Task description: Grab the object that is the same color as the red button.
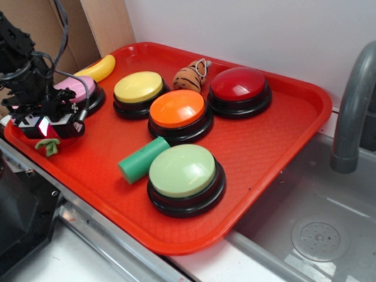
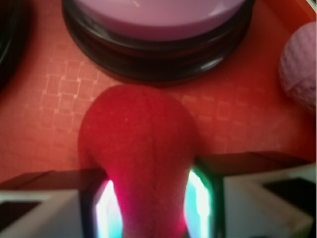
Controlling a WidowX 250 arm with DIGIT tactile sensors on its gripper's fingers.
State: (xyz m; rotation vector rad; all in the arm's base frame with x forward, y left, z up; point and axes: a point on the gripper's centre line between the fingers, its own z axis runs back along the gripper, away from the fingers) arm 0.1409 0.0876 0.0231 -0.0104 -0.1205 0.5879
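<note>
The red fuzzy object (image 2: 138,148), a small toy strawberry with a green leaf (image 1: 49,147), lies at the tray's near left corner. My gripper (image 1: 50,128) is down over it and shut on it. In the wrist view both lit pads (image 2: 106,208) press its sides and squeeze it narrow between them. The red button (image 1: 239,87), a dark-red dome on a black base, stands at the far right of the tray, well away from the gripper.
The red tray (image 1: 282,141) also holds a pink button (image 2: 158,20), yellow button (image 1: 138,88), orange button (image 1: 177,110), light-green button (image 1: 183,171), green cylinder (image 1: 143,158), banana (image 1: 100,68), striped plush toy (image 1: 189,76) and pink textured ball (image 2: 299,67). A sink and grey faucet (image 1: 352,111) lie to the right.
</note>
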